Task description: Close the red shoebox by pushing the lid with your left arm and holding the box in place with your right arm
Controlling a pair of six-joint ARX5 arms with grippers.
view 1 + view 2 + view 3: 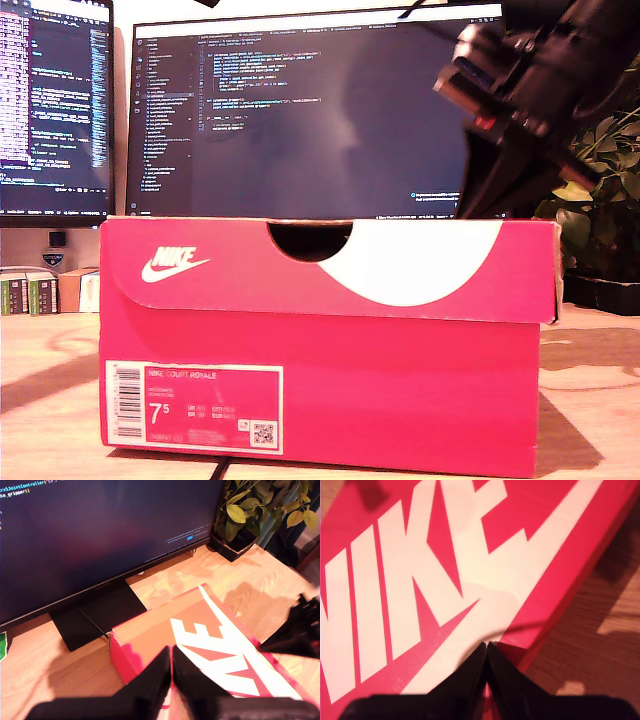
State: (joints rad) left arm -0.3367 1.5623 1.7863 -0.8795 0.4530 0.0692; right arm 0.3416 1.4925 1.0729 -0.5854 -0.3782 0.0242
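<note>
The red shoebox (pixel 400 400) stands on the wooden table, filling the exterior view, and its lid (pixel 330 265) lies down flat on it. In the first wrist view my first gripper (pixel 171 651) is shut, its tips over one end of the lid (pixel 210 645) with nothing between them. In the second wrist view my second gripper (pixel 486 645) is shut too, very close over the lid's white lettering (pixel 420 580) near a long edge. Whether either tip touches the lid, I cannot tell. A blurred black arm (pixel 530 90) hangs at the exterior view's upper right.
Two lit monitors (pixel 300 110) stand behind the box, the nearer one's stand (pixel 95 617) close to the box's end. A potted plant (pixel 245 515) sits at the exterior view's right. Small boxes (pixel 40 290) lie at its left. Part of another arm (pixel 300 630) shows beside the lid.
</note>
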